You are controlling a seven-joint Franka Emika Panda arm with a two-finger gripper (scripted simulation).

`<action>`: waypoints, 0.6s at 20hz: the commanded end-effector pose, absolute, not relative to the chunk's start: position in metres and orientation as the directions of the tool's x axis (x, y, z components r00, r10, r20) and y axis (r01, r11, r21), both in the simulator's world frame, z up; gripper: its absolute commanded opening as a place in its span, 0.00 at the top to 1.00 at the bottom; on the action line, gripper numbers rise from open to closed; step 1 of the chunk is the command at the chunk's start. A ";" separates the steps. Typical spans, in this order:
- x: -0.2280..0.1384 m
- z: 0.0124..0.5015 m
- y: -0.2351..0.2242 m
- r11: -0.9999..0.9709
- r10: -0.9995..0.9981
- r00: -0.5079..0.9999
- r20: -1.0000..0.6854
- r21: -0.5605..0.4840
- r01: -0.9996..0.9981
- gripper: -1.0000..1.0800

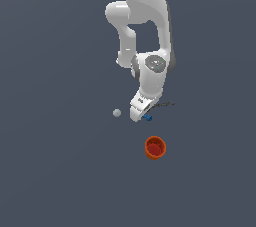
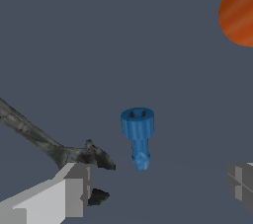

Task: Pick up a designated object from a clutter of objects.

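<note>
The designated object (image 2: 138,136) is a tiny bright-blue knobbly piece with a round head and short stem, lying on the floor; it also shows in the exterior view (image 1: 147,117). My gripper (image 2: 158,188) is open, and its two pale fingers (image 2: 64,198) stand wide apart, with the blue piece just ahead of the gap. In the exterior view the gripper (image 1: 140,117) hangs low, right beside the blue piece. The rest of the clutter of objects is a thin dark tool (image 2: 44,141), an orange-red cup (image 1: 155,147) and a small pale grey ball (image 1: 117,113).
The dark tool's (image 1: 162,105) jawed end lies close against one finger. The orange cup (image 2: 239,11) sits a short way beyond the blue piece. In the exterior view the grey ball lies to the gripper's own right. A plain dark grey floor (image 1: 60,171) surrounds everything.
</note>
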State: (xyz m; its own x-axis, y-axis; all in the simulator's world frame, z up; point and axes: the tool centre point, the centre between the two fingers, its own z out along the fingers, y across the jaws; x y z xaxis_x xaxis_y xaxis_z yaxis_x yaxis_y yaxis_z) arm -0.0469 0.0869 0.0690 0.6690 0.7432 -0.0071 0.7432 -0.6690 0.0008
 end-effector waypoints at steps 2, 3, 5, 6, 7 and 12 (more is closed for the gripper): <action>-0.050 0.062 0.091 -0.645 0.764 0.645 -0.001 0.000 0.764 0.04; -0.051 0.062 0.091 -0.642 0.767 0.642 -0.001 0.000 0.767 0.04; -0.051 0.061 0.092 -0.640 0.769 0.640 0.000 0.000 0.769 0.04; -0.051 0.062 0.091 -0.643 0.766 0.643 -0.002 0.000 0.766 0.04; -0.051 0.061 0.091 -0.643 0.766 0.643 -0.002 0.000 0.766 0.04; -0.052 0.052 0.091 -0.643 0.766 0.643 -0.001 0.000 0.766 0.04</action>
